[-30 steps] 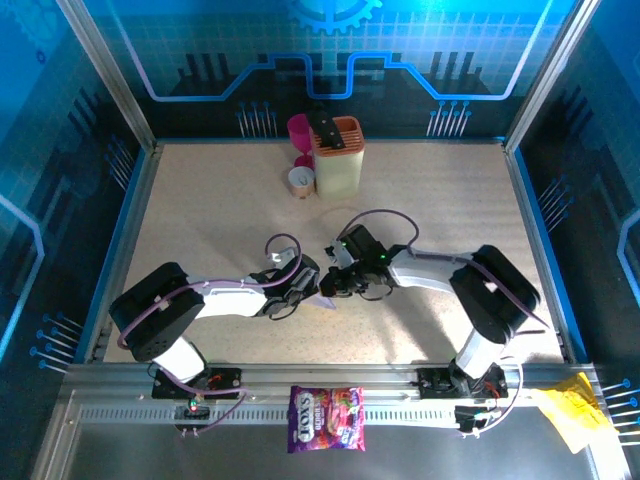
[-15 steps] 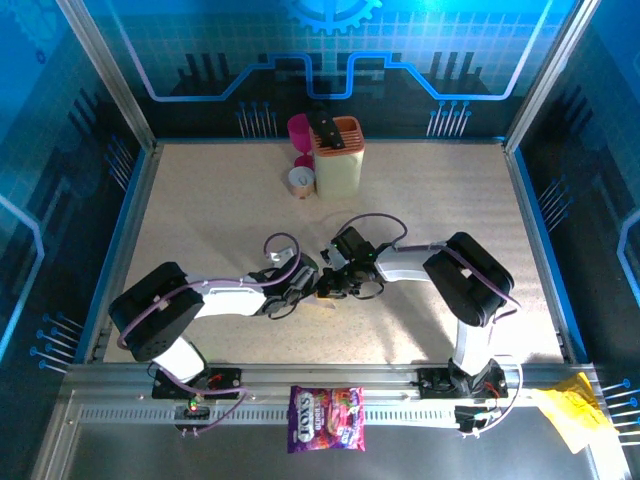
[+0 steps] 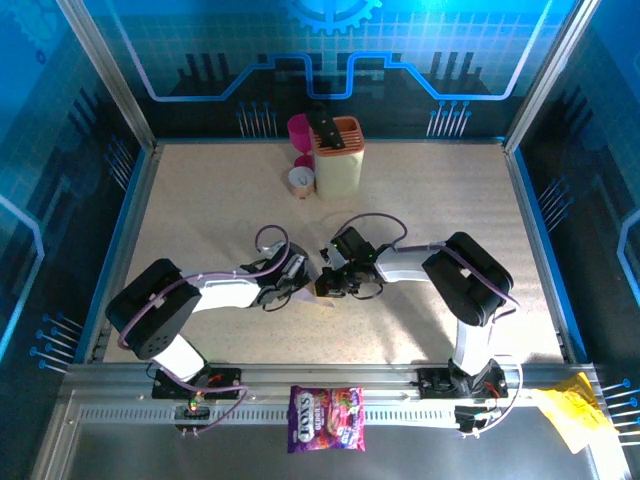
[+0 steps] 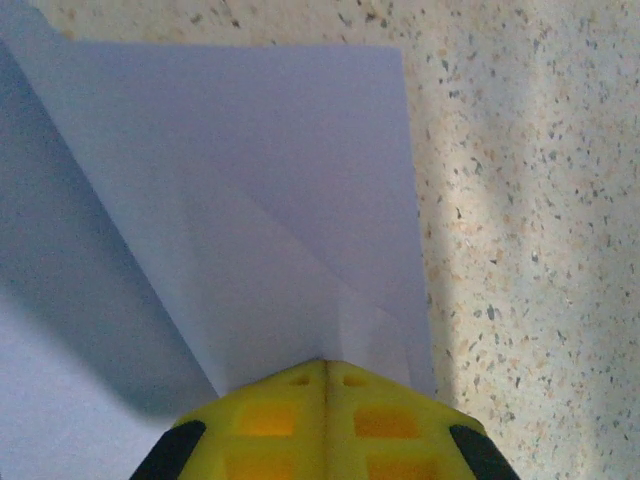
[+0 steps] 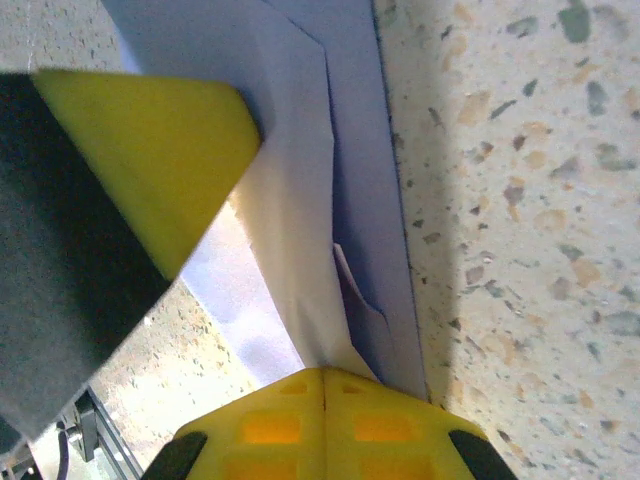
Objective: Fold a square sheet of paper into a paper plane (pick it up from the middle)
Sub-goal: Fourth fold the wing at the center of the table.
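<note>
The square sheet of paper is pale lilac and partly folded, lying at the table's middle between both grippers. In the left wrist view the paper shows diagonal creases that run in to my left gripper. That gripper is shut, and its yellow tips rest on the layers. In the right wrist view a raised fold of the paper runs into my right gripper, which is shut on it. A left gripper finger presses beside that fold. From above, the left gripper and right gripper nearly touch.
At the back stand a cream holder, a magenta cup and a small tan cup. A sweets bag lies on the front rail. Yellow crumpled paper sits at the front right. Bare speckled table surrounds the arms.
The right arm has drawn in to the left, its elbow folding closer. The left gripper has shifted slightly left and back along the paper. Both stayed shut.
</note>
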Motion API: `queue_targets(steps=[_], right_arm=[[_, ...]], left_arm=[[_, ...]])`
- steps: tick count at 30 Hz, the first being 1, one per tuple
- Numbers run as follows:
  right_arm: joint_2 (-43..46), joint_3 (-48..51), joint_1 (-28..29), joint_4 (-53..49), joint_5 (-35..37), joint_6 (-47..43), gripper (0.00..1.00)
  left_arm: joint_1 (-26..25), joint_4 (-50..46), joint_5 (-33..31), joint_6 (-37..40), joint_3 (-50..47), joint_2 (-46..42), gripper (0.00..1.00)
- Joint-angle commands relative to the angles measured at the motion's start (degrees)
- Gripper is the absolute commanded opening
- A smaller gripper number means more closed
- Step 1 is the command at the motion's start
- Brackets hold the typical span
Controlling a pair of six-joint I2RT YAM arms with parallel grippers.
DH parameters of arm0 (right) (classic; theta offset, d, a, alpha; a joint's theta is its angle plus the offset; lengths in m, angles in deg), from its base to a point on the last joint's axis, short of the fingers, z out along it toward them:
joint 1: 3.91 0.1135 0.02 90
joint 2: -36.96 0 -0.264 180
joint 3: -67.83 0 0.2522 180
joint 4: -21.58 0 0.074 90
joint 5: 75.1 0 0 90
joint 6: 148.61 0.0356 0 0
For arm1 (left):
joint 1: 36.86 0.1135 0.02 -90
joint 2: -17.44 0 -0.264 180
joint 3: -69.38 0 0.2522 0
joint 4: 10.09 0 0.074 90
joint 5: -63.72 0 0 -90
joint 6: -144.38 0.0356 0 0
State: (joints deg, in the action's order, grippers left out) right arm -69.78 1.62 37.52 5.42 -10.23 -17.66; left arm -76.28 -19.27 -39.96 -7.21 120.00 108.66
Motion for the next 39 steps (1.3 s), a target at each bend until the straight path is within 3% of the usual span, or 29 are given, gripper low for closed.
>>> queue_targets(steps=[1,19,26,28,32,35,39], right_arm=[[-4.66,4.43,-0.46,-10.35,7.32,-1.13,0.00],[-5.42,6.29,-1.00,-7.97,6.45,-0.26,0.00],[-5.68,6.38,-1.00,-6.92,5.87,0.02,0.00],[-5.76,6.42,-1.00,-6.58,5.54,0.09,0.00],[-5.68,6.53,-1.00,-6.14,5.41,0.18,0.00],[-5.70,6.93,-1.00,-5.61,5.27,0.57,0.00],[-5.71,7.45,-1.00,-4.82,5.16,0.80,0.00]], left_arm=[[3.06,-5.72,-4.87,2.01,0.23,0.47,0.00],[14.08,-5.99,-6.63,7.80,0.54,1.85,0.00],[21.28,-7.94,-7.12,12.87,-0.12,-4.19,0.00],[21.19,-9.05,-5.74,13.99,0.00,-8.16,0.00],[18.14,-9.04,0.92,9.12,-1.99,-16.32,0.00],[13.00,-6.42,4.66,2.88,-4.17,-19.91,0.00],[5.08,-0.26,5.16,-5.77,-7.07,-20.19,0.00]])
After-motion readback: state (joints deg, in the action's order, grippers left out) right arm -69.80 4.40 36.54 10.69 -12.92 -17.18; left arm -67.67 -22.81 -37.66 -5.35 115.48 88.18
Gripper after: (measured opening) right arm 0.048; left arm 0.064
